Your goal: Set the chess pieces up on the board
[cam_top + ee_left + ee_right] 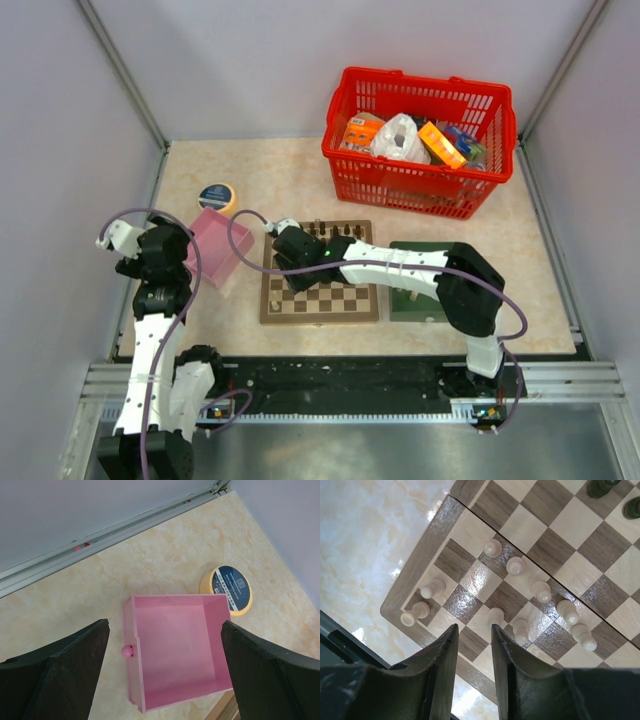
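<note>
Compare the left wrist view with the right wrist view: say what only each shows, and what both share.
Only the left wrist: the open left gripper above an empty pink box, with a yellow tape roll near its corner. Only the right wrist: the right gripper, fingers narrowly apart, over a corner of the board, with pale chess pieces on it. Both: the marbled tabletop.

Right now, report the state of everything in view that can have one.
Pink plastic box: open, empty.
Red plastic basket: filled with packaged goods.
Wooden checkered chessboard: unfolded flat, partly set.
Pale cream chess pieces: standing on squares.
Left gripper: open wide, empty.
Right gripper: slightly open, empty.
</note>
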Robot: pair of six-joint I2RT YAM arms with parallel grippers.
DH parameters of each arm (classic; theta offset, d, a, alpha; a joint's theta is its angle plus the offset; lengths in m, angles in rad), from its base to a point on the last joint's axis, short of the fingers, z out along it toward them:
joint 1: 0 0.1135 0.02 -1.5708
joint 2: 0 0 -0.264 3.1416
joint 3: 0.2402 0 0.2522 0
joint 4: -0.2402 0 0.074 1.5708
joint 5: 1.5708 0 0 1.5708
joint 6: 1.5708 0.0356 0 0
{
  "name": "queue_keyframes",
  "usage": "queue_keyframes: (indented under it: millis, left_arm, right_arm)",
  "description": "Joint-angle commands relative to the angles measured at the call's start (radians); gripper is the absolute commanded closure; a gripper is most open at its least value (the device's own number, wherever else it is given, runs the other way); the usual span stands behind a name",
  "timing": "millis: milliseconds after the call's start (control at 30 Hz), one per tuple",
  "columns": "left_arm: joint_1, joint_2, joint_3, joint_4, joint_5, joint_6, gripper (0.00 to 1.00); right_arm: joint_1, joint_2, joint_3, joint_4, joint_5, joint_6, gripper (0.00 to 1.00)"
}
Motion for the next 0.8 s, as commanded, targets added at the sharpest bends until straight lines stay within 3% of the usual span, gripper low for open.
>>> queue_keyframes:
  millis: [0, 767]
  left_arm:
    - [0.007, -0.003, -0.002, 0.044, 0.005, 0.008, 0.01]
    - [0.010, -0.006, -0.011, 0.047, 0.002, 0.010, 0.01]
  right_arm:
    - [0.002, 0.018, 0.020, -0.019, 0.010, 0.013, 0.67]
    - [0.002, 0.086, 0.065, -0.038, 0.050, 0.002, 0.71]
